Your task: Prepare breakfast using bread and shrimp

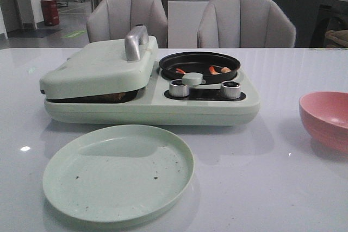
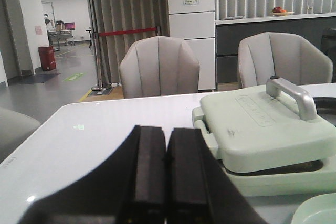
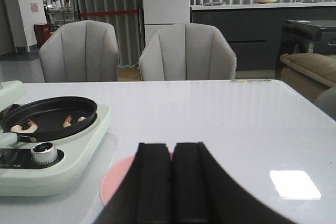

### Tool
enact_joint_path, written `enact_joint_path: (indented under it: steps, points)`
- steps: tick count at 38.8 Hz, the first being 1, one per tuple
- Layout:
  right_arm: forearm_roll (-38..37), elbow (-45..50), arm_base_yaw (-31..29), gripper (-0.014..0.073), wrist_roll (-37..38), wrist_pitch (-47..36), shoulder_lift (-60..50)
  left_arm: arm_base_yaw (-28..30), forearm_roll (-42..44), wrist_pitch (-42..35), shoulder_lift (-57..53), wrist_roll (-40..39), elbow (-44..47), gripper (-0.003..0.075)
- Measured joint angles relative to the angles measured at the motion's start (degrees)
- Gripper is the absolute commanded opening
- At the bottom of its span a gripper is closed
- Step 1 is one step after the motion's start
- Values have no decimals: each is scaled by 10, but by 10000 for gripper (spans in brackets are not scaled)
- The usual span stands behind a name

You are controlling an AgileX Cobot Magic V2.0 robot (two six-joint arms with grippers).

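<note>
Table first: from the front view I see a glossy pale surface with two grey chairs behind it and a dim room beyond. On it sits the mint breakfast maker, its griddle lid down, a thin brown edge in the gap that I cannot identify as bread. The shrimp lie in the black pan behind the silver knobs; too small to judge their axis. A green plate lies in front, a pink bowl off to the side. Neither claw shows here.

Left wrist view: my left claw is pressed together, empty; the lid handle lies ahead of it and to the right.

Right wrist view: my right claw is pressed together, empty, with the pink bowl just beyond its tips. The curled shrimp are well ahead, to its left.
</note>
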Motion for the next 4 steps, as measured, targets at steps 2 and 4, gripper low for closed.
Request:
enact_joint_path:
  steps: [2,4]
  points:
    - [0,0,0,35,0,0,0,0,0,0,0,0,0,99]
    - [0,0,0,35,0,0,0,0,0,0,0,0,0,99]
